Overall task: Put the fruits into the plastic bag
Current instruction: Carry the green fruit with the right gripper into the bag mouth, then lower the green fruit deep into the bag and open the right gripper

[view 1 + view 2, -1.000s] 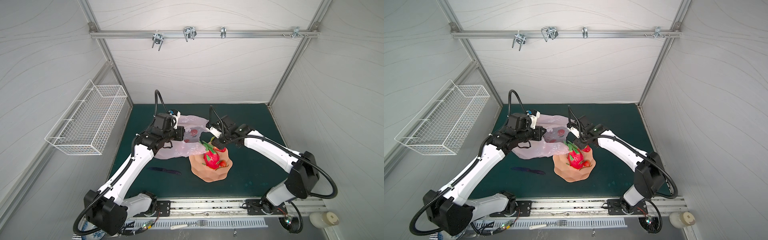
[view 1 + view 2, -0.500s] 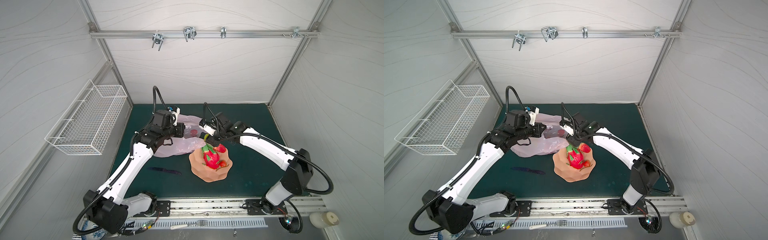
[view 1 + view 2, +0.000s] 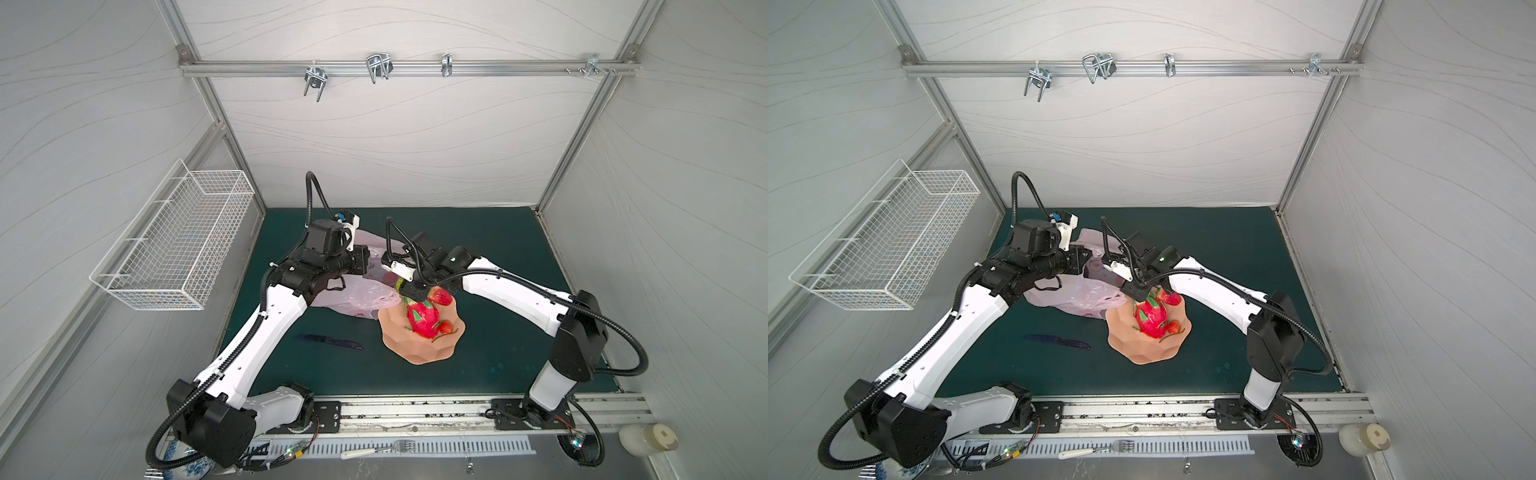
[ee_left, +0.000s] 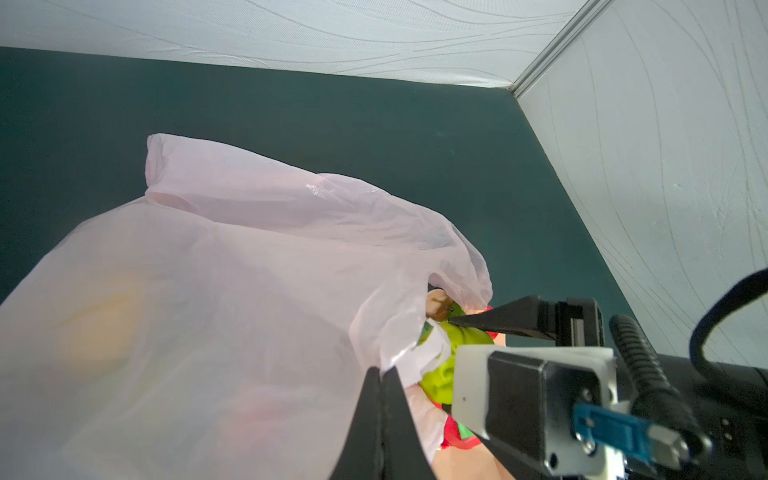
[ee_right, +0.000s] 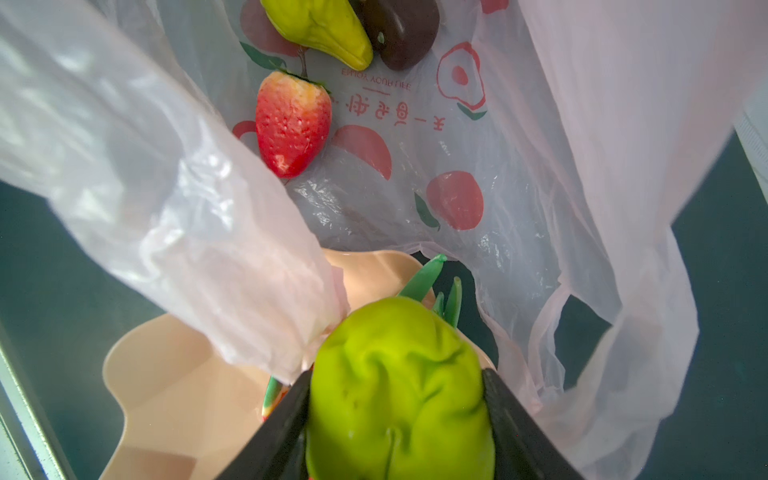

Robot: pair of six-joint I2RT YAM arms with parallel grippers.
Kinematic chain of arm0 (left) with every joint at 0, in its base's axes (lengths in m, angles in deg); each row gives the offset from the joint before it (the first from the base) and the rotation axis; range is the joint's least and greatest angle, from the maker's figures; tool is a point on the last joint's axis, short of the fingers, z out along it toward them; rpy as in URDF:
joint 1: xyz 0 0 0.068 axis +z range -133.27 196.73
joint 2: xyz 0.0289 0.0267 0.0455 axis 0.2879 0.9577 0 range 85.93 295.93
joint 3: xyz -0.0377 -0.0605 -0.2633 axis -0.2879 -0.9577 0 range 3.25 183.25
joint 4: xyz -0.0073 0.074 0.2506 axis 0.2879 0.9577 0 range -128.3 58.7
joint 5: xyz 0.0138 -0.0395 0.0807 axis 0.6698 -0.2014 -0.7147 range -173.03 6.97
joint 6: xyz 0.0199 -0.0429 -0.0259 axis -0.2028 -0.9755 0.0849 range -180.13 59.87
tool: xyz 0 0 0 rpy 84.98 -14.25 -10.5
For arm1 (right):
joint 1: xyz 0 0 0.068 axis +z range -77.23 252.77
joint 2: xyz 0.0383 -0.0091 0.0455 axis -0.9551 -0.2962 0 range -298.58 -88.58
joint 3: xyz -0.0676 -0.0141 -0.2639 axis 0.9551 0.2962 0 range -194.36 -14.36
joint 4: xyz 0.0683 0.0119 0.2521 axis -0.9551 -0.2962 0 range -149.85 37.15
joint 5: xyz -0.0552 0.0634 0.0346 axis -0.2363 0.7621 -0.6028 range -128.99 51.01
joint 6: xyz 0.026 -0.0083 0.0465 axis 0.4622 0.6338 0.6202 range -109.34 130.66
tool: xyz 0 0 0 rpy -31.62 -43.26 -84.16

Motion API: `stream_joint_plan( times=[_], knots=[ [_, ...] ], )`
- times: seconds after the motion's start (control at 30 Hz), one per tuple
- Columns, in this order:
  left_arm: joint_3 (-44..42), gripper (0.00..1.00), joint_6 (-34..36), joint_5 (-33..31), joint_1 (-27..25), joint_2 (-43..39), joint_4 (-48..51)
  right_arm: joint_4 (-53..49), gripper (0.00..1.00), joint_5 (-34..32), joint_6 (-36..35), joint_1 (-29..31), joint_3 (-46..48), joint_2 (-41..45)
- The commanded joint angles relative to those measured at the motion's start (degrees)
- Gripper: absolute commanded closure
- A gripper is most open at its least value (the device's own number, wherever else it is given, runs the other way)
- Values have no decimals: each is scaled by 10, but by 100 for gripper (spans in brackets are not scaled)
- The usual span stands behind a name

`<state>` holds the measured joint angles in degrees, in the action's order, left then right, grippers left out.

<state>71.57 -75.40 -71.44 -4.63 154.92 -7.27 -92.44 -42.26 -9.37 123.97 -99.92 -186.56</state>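
My right gripper [image 5: 397, 374] is shut on the knobbly green fruit [image 5: 399, 395] at the mouth of the plastic bag [image 5: 519, 145], over the rim of the peach bowl [image 5: 174, 395]. A strawberry [image 5: 293, 124], the green pear [image 5: 320, 29] and the dark fruit [image 5: 403, 33] lie inside the bag. My left gripper [image 4: 380, 374] is shut on the bag's upper edge [image 4: 399, 353] and holds it up. In both top views the dragon fruit [image 3: 422, 318] [image 3: 1152, 318] and two strawberries [image 3: 440, 296] [image 3: 446, 327] sit in the bowl [image 3: 419, 351], next to the bag [image 3: 365, 299].
A dark knife [image 3: 328, 341] lies on the green mat left of the bowl. A white wire basket [image 3: 174, 245] hangs on the left wall. A fork [image 3: 376, 451] lies on the front rail.
My right gripper has moved left from above the bowl toward the bag's mouth, carrying the green fruit. The left gripper has shifted only slightly, still gripping the bag.
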Motion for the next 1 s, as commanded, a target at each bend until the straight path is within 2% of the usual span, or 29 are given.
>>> stream_joint_plan(
  times=[0.0, 0.27, 0.43, 0.63, 0.97],
  knots=[
    [32, 100, -1, -3, 1, 5, 0, -21, 68, 0, -23, 7, -25, -17],
    [33, 100, -1, -1, 1, 2, -1, -35, 69, 6, -23, 9, -72, -55],
    [32, 100, 0, -15, 1, -1, 1, -47, 71, 32, 4, 8, -112, -76],
    [48, 100, -1, -45, 2, 8, 8, -42, 75, 91, 88, 8, -107, -72],
    [51, 100, -3, -39, 2, 14, 5, 2, 78, 108, 265, 1, -60, -51]
  ],
)
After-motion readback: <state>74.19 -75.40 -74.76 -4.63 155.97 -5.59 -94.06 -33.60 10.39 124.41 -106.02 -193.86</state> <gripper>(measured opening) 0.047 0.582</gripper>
